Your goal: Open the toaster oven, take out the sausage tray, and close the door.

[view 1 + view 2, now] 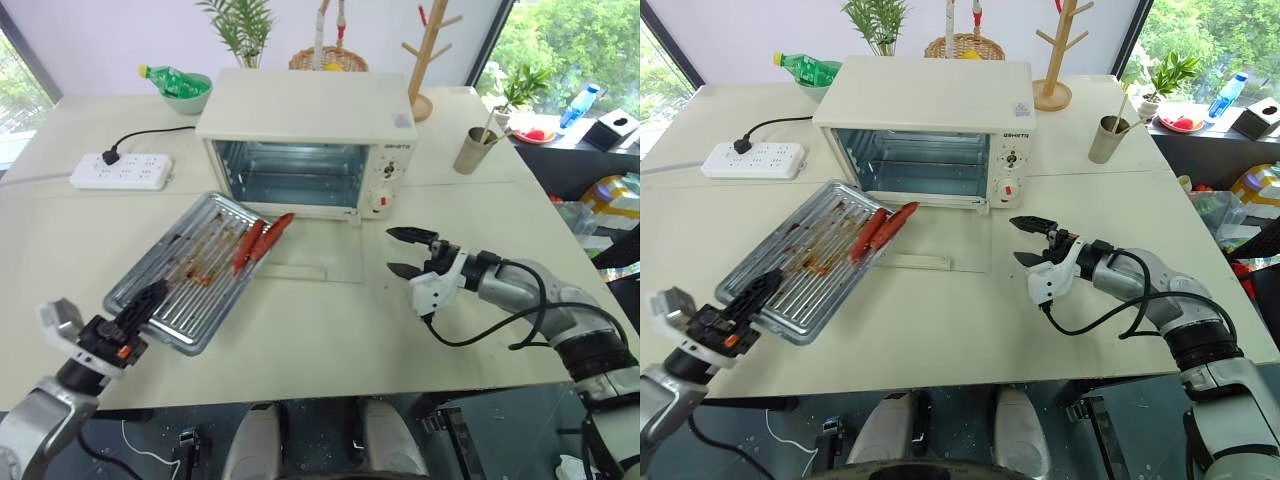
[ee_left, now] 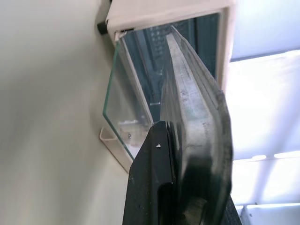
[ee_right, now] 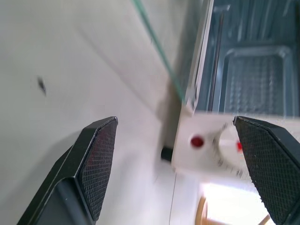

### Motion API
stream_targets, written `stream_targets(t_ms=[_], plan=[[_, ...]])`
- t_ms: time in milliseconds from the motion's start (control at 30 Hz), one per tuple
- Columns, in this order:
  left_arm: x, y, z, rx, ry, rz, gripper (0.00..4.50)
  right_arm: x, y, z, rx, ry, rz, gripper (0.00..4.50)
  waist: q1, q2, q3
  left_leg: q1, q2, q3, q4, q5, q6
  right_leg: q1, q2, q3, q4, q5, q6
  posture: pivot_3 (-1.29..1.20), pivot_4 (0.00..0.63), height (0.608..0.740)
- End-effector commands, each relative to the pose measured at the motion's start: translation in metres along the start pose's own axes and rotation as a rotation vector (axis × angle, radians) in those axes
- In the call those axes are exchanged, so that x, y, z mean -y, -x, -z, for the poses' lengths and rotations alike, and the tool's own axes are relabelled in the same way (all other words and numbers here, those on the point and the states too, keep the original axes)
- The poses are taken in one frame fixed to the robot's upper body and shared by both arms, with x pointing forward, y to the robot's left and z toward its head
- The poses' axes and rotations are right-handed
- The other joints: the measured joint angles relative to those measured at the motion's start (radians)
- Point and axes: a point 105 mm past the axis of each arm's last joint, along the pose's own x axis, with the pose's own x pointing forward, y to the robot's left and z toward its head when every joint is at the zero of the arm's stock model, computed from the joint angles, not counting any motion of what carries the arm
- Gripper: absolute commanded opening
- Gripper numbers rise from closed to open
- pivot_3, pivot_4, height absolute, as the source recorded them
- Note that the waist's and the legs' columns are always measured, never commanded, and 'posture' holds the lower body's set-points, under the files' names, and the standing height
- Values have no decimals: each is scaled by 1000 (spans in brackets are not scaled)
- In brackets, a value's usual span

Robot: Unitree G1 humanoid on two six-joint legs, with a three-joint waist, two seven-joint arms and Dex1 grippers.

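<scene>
The cream-white toaster oven [image 1: 305,110] stands at the back middle of the table with its cavity open. Its glass door [image 1: 322,262] lies folded down flat on the table in front of it. The silver sausage tray [image 1: 190,272] is out of the oven, left of the door, with thin red sausages [image 1: 262,240] at its far end. My left gripper [image 1: 146,302] is shut on the tray's near edge, and the left wrist view shows that rim [image 2: 197,108] beside a black finger [image 2: 154,178]. My right gripper [image 1: 405,252] is open and empty, right of the door, below the dial panel [image 3: 206,143].
A white power strip [image 1: 120,170] with a plugged cable lies at the back left. Behind it is a bowl with a green bottle [image 1: 180,85]. A metal cup [image 1: 478,150] and a wooden rack [image 1: 427,60] stand at the back right. The table's front edge is close to both arms.
</scene>
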Motion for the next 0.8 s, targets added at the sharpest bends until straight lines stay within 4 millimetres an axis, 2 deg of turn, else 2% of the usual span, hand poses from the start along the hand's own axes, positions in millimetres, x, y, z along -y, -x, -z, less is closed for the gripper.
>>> stream_targets(t_ms=[33, 400, 533, 633, 800], plan=[[15, 16, -11, 74, -36, 59, 0, 7, 0, 5, 2, 32, 14, 4051, 0, 0, 0, 0, 0, 0, 0, 0, 0, 0, 0, 0, 0, 0, 0, 0, 150, 740], [7, 44, -16, 200, -12, 33, 0, -4, -5, 11, 27, 48, -48, 4051, 0, -2, -1, 0, 0, 1, 0, 0, 0, 0, 0, 0, -1, 0, 0, 0, 150, 740], [6, 53, -24, 257, -19, 30, 0, -7, -7, 11, 35, 45, -61, 4051, 0, -3, -2, 0, 0, 0, 0, 0, 0, 0, 0, 0, 0, 0, 0, 0, 150, 740], [6, 60, -35, 305, -35, 24, 0, -9, -9, 12, 35, 40, -67, 3235, 0, -4, -3, 0, 0, 0, 0, 0, 0, 0, 0, 0, -1, 0, 0, 0, 150, 740], [8, 68, -51, 380, -60, 19, 0, -13, -11, 10, 44, 33, -77, 634, 0, -4, -3, 0, 0, 0, 0, 0, 0, 0, 0, 0, -1, 0, 0, 0, 150, 740]])
